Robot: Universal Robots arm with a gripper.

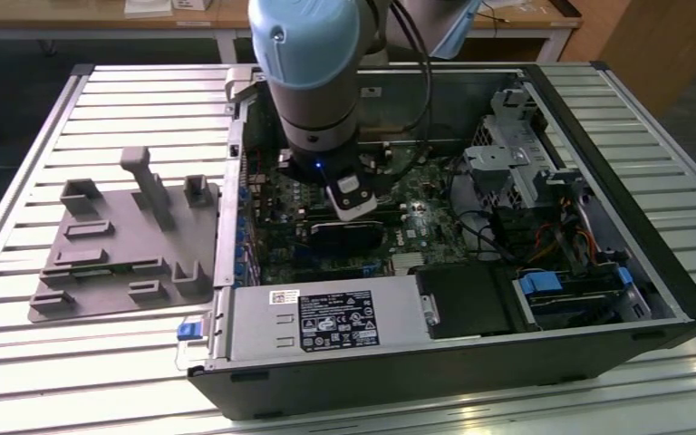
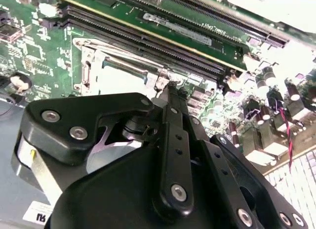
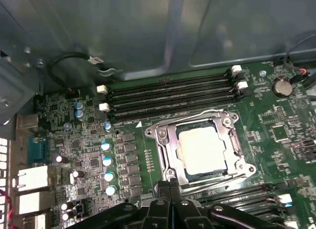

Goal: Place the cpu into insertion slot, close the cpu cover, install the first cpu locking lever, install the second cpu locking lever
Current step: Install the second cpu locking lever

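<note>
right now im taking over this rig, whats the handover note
Tool: fingers closed together, holding nothing visible, tip at the near edge of the cpu cover.
Cpu: seated in the insertion slot on the green board, inside the open computer case.
Cover: down flat around the chip.
Done: cpu placed, cover closed.
Left: both locking levers; I cannot tell from these views whether either is latched.

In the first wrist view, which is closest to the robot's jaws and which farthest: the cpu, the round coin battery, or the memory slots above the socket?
1. The cpu, seated under its cover just beyond the gripper.
2. The memory slots, across the socket.
3. The coin battery, off at the board's corner.
</note>
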